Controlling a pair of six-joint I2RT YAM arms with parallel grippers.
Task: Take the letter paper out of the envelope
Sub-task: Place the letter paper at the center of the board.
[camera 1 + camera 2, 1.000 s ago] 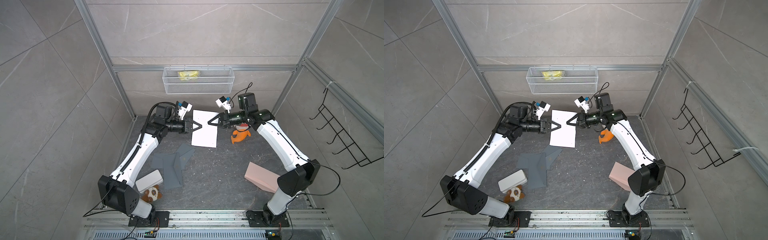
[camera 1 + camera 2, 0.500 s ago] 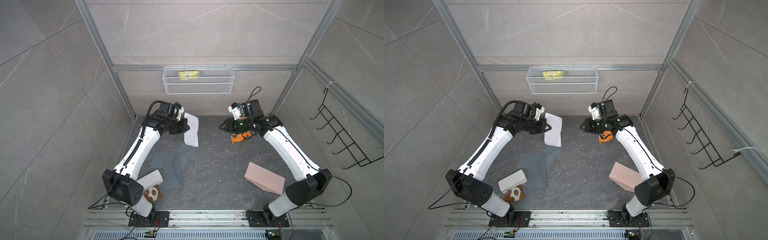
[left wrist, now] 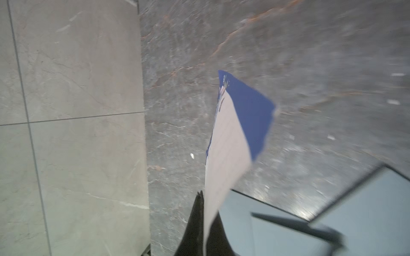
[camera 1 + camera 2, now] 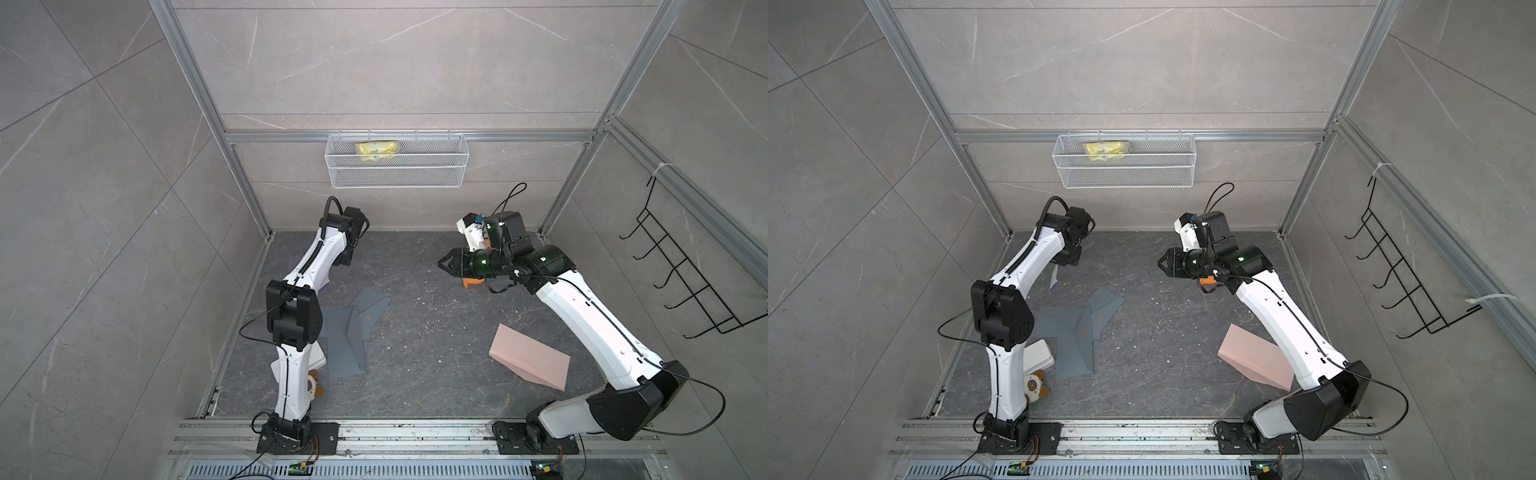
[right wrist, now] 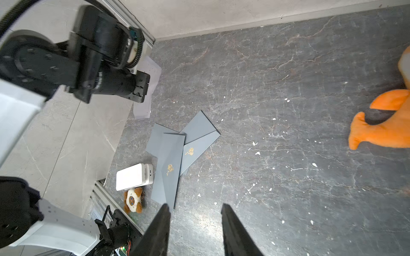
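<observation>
Your left claw [image 3: 202, 197] is clamped on the letter paper [image 3: 228, 141], which hangs from it by the left wall, out of the grey envelopes [image 4: 347, 336] lying flat on the desk [image 4: 419, 299]. Your right claw [image 5: 195, 207] stands partly open, holding nothing.
</observation>
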